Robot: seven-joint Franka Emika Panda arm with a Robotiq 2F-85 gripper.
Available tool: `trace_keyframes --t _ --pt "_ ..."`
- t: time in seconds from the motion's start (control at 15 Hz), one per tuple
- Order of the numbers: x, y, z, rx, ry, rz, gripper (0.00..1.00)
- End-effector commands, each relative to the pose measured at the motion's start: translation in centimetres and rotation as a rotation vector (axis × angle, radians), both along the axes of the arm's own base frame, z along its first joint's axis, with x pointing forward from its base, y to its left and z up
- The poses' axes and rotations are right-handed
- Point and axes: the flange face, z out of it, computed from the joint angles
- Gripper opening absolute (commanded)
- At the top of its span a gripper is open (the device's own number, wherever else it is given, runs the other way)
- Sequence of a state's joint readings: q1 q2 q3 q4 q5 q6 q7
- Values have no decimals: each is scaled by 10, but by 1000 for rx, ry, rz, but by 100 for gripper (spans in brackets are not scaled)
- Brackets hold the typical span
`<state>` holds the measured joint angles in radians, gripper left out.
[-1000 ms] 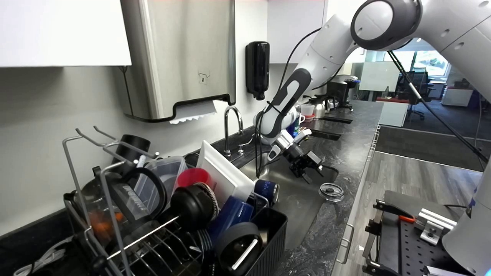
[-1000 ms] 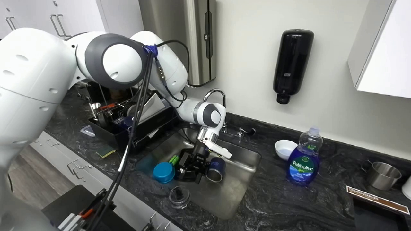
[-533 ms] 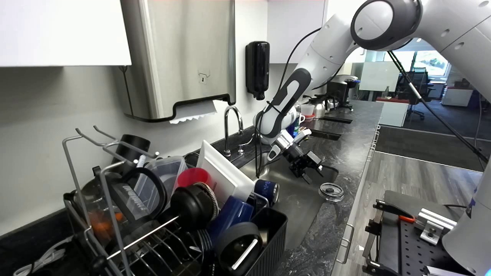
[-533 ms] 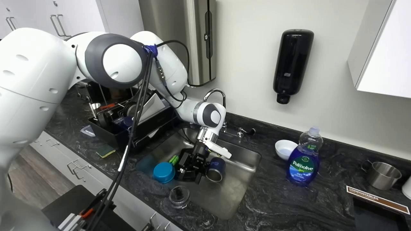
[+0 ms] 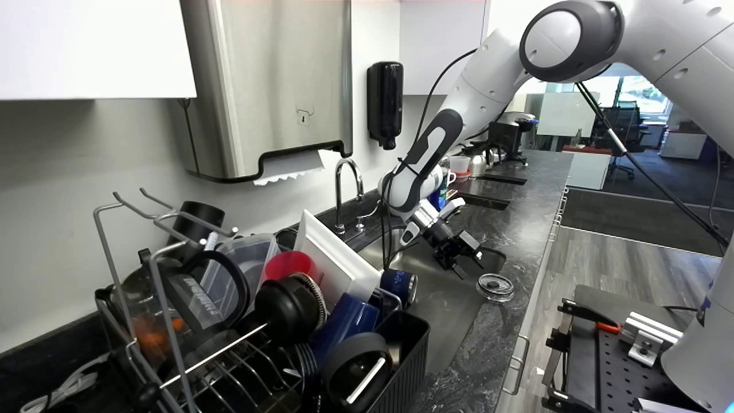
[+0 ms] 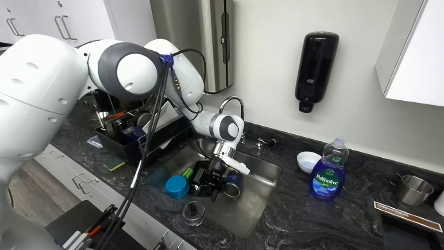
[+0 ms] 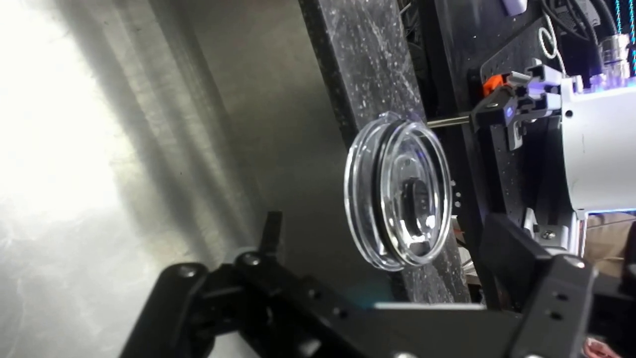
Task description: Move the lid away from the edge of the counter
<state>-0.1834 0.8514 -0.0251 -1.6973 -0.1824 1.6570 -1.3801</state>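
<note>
The lid (image 5: pixel 495 287), round and clear with a shiny rim, rests on the narrow strip of dark counter (image 5: pixel 519 252) between the sink and the front edge. In an exterior view the lid (image 6: pixel 194 212) stands at the sink's rim and seems to reach slightly over it. My gripper (image 6: pixel 205 195) hangs over the sink, a short way from the lid and touching nothing that I can make out. In the wrist view the lid (image 7: pixel 397 194) appears between the widely parted fingers of my gripper (image 7: pixel 387 223), ahead of them and not held. Its dark knob shows through the clear plastic.
In the steel sink (image 6: pixel 242 222) are a blue cup (image 6: pixel 234 182) and a teal bowl (image 6: pixel 177 186), close to the gripper. A loaded dish rack (image 5: pixel 395 367) stands beside the sink. A dish soap bottle (image 6: pixel 327 173) and a white bowl (image 6: pixel 308 161) sit towards the wall.
The arm's elbow has come down a little, and the gripper has dropped slightly towards the lid. Jaws still stand wide. The lid has not moved.
</note>
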Motion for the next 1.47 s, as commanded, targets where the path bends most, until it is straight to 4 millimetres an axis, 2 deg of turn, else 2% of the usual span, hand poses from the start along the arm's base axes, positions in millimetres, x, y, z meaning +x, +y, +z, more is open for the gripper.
trace_keyframes --t 0.0,0.33,1.13,1.4 --pt "6 -6 -8 11 4 9 100" --pt "10 -12 -19 28 31 5 100" --pt "-4 -16 -23 23 186 -38 100" --pt "-7 -13 -32 43 210 -36 100"
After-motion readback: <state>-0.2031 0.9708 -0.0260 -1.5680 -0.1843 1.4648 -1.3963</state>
